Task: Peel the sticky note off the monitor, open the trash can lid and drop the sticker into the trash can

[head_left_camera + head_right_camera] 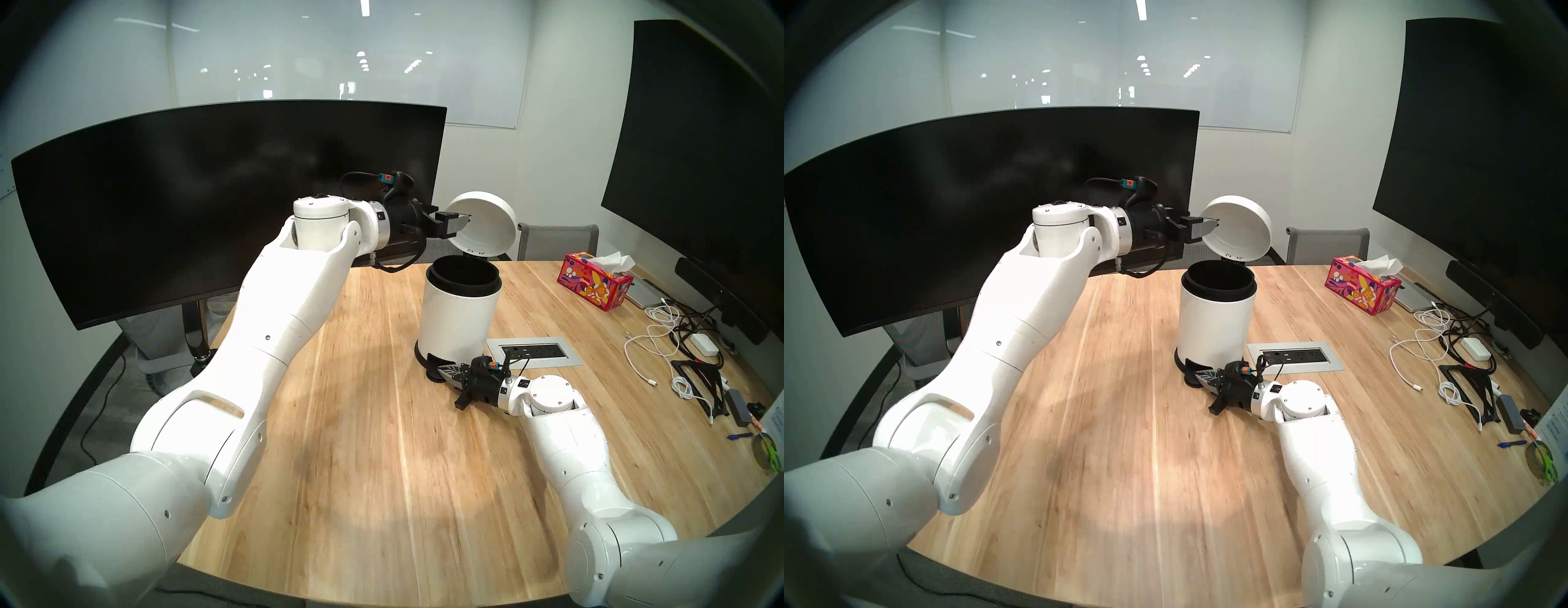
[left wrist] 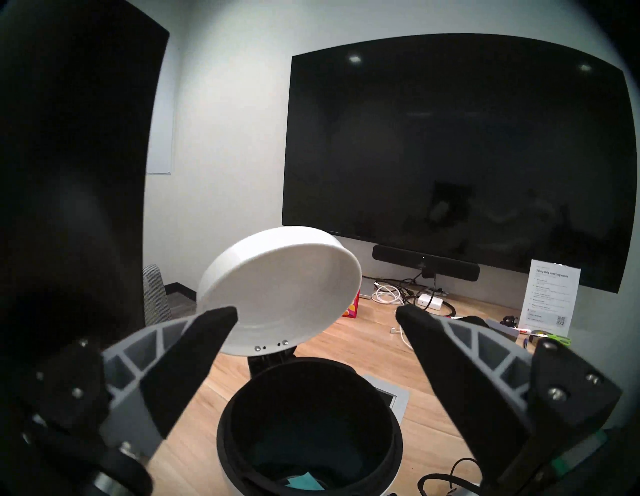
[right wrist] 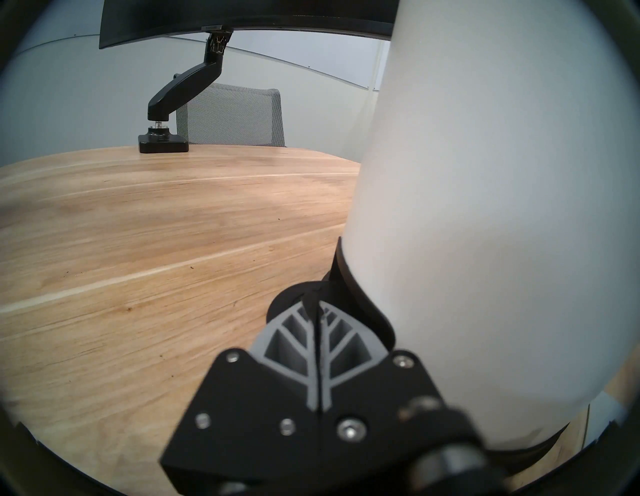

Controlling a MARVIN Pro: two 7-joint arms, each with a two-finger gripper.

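Two pincers: right pincer (image 1: 445,374), clenched, presses the foot pedal (image 1: 437,368); slipping off would slam the trash can lid (image 1: 481,225) onto the released left pincer (image 2: 317,313), frame centre.

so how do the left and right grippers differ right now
The left gripper is open and empty, held high above the white pedal bin near its raised white domed lid. The right gripper is shut, low at the bin's black foot pedal. Both have grey ribbed fingers.
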